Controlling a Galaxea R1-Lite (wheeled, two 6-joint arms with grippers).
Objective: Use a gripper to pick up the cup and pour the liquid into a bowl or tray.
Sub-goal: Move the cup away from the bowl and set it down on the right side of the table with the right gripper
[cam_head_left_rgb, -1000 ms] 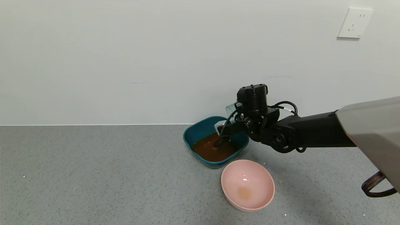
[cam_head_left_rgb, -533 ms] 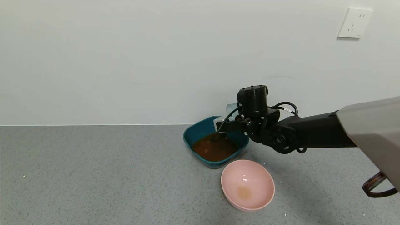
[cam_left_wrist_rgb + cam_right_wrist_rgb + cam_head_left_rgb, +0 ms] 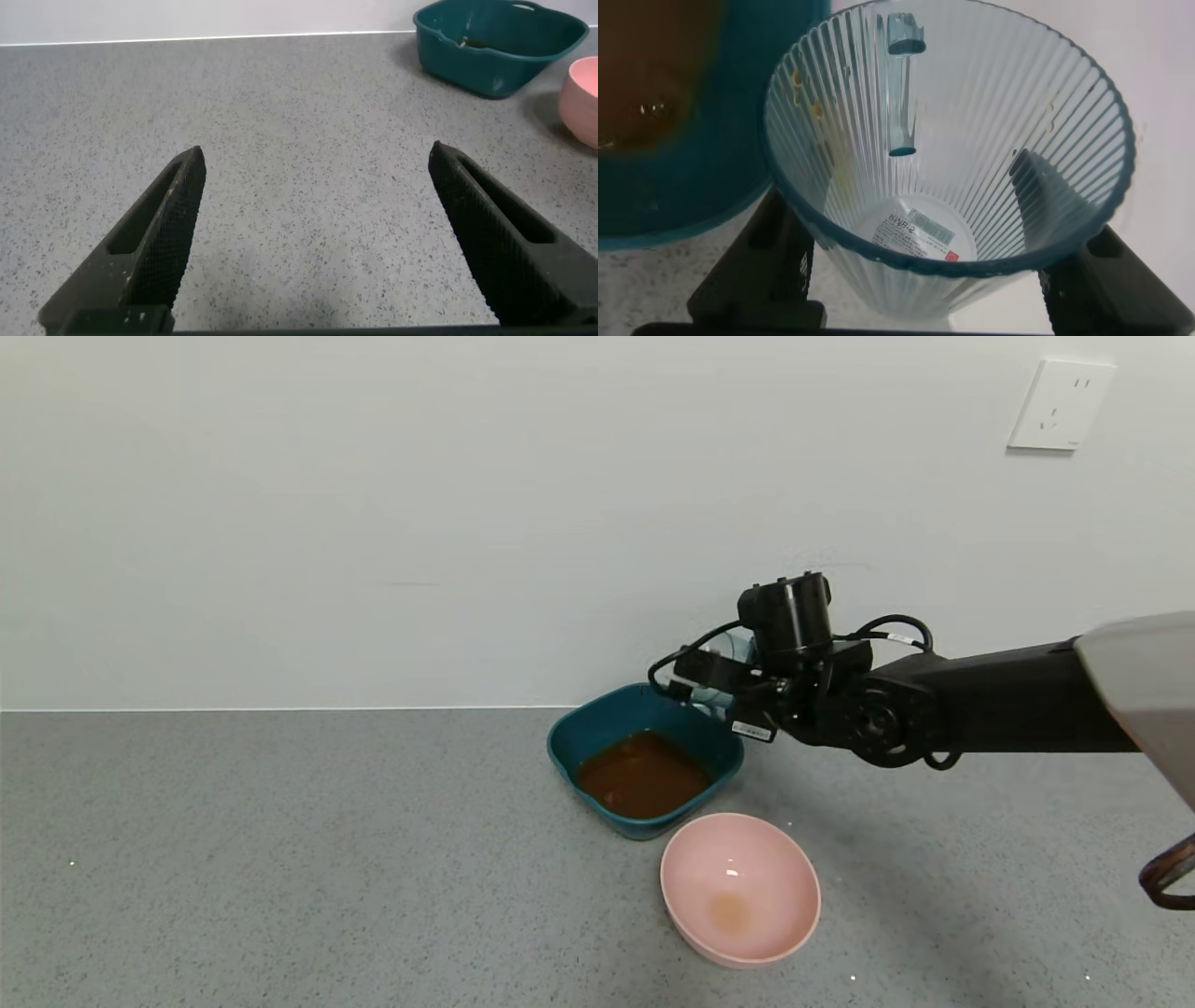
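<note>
The cup [image 3: 948,177] is a ribbed, translucent pale blue mug, empty inside, with a white label showing through its base. The right gripper [image 3: 714,683] holds it with jaws closed against its sides, above the far right corner of the teal basin [image 3: 597,723]. Reddish-brown liquid [image 3: 642,777] lies pooled in the basin below the jaws. Compared with a second ago, the gripper has drawn back rightward, clear of the basin's interior. The left gripper [image 3: 313,243] hangs over bare tabletop [image 3: 299,121], jaws spread wide and empty.
</note>
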